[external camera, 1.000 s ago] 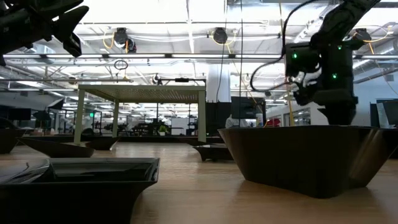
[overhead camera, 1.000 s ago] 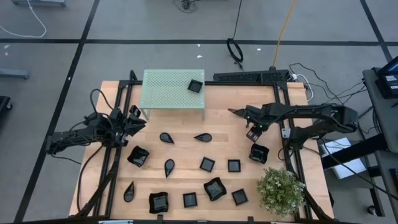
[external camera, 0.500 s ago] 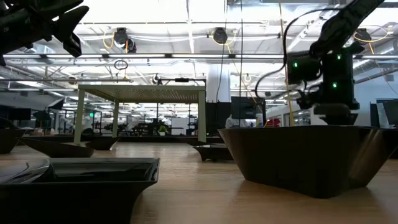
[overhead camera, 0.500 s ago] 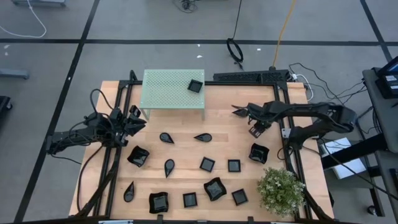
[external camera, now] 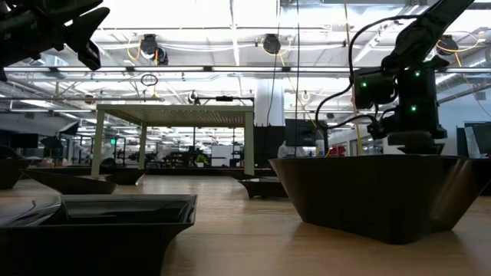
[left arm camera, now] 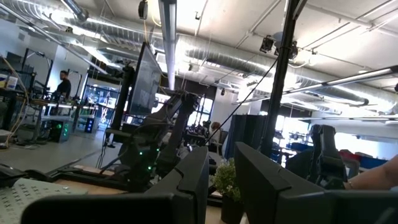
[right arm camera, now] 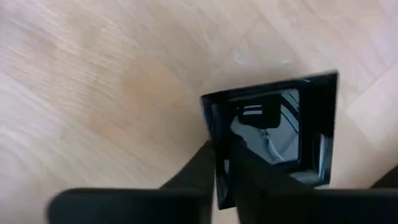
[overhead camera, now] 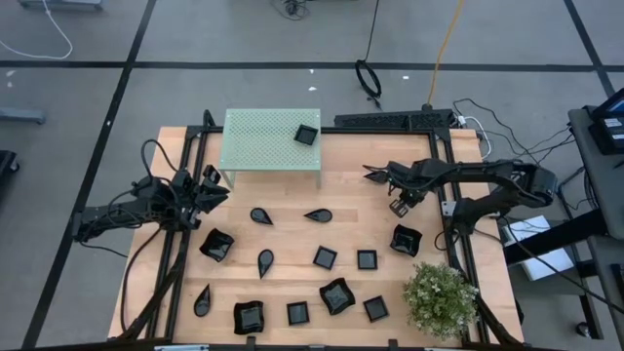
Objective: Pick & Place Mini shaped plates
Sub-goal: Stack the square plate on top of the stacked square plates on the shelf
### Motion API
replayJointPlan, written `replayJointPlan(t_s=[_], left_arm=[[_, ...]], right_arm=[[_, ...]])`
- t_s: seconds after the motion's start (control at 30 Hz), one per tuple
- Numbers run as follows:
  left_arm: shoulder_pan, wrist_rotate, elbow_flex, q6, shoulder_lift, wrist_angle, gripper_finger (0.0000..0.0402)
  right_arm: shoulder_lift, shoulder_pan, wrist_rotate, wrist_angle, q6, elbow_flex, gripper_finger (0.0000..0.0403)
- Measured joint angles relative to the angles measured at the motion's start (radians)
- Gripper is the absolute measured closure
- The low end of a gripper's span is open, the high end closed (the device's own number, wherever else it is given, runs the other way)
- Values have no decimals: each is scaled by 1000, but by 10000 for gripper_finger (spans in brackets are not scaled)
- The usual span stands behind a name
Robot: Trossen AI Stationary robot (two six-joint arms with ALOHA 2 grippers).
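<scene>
Right claw: the right claw [overhead camera: 398, 206] hangs over bare wood on the right half of the wooden tabletop [overhead camera: 351, 195]. It is clenched on the rim of a small glossy black square plate [right arm camera: 273, 124]. In the right wrist view, both fingers pinch one edge.
Held plate: it looks to be still resting on the wood, though we cannot be sure of that from these views.
Left claw: the left claw [overhead camera: 210, 185] waits at the left edge of the tabletop. Its fingers are slightly parted, with nothing between them.
Placed so far: one black square plate [overhead camera: 306, 136] sits on the pale green perforated platform [overhead camera: 263, 141], near its right edge. We take the platform to be the drop-off point, as nothing else in view suggests one.
Left to do: we count twelve black dishes on the tabletop in front of the platform. They include a teardrop plate [overhead camera: 258, 215], a wavy-rimmed dish [overhead camera: 216, 245] and a square plate [overhead camera: 325, 257] in the middle. A second wavy-rimmed dish [overhead camera: 406, 240] lies just in front of the right claw.
Progress: we judge the task to be at an early stage, with one dish delivered, one in the grip and most yet to be collected.
Obstruction: a green potted plant [overhead camera: 441, 297] stands at the front right corner, near the closest dishes. We think it could hamper the right arm's reach there.
</scene>
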Motion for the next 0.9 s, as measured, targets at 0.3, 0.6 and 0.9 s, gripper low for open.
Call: replayJointPlan(t_s=[0.3, 0.6, 0.9], left_arm=[[0, 0, 0, 0, 0, 0, 321], [0, 0, 0, 0, 0, 0, 321], [0, -1, 0, 0, 0, 0, 321]], right_arm=[[-66, 20, 9, -11, 27, 77, 401], [-119, 79, 164, 86, -120, 353, 402], [42, 78, 151, 431, -320, 636, 402]])
